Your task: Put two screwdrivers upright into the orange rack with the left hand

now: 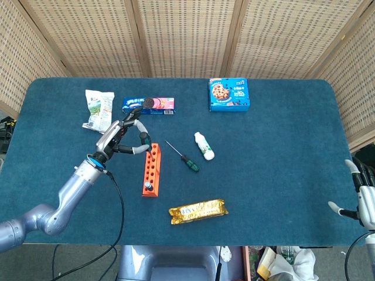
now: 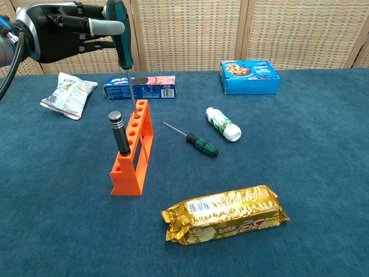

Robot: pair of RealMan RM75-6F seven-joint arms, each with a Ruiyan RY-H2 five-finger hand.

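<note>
Left hand (image 2: 69, 29), raised above the far end of the orange rack (image 2: 134, 150): fingers closed around the green-and-black handle of a screwdriver (image 2: 124, 52), which it holds upright with the thin shaft pointing down. The shaft tip sits at the top face of the rack's far end; whether it has entered a hole cannot be told. From the head camera the same hand (image 1: 120, 137) appears just beside the rack's far end (image 1: 151, 170), on the side away from the table centre.

Below and nearer than the hand, a black-handled screwdriver (image 2: 119, 133) stands upright in a hole near the rack's near end. A third screwdriver (image 2: 193, 139), green and black in the handle, lies flat on the blue table (image 2: 323, 173), beyond the rack on the side away from the hand, apart from it.

Beyond that loose tool lies a small white bottle (image 2: 223, 125) on its side. Behind the hand, near the table's far edge, lie a pale snack bag (image 2: 68, 95) and a flat biscuit packet (image 2: 140, 88); a blue cookie box (image 2: 249, 77) lies further along the same edge. A gold-wrapped bar (image 2: 225, 214) lies well in front of the rack.

Right hand (image 1: 363, 196): at the table's near corner, well apart from everything, fingers spread, holding nothing.
</note>
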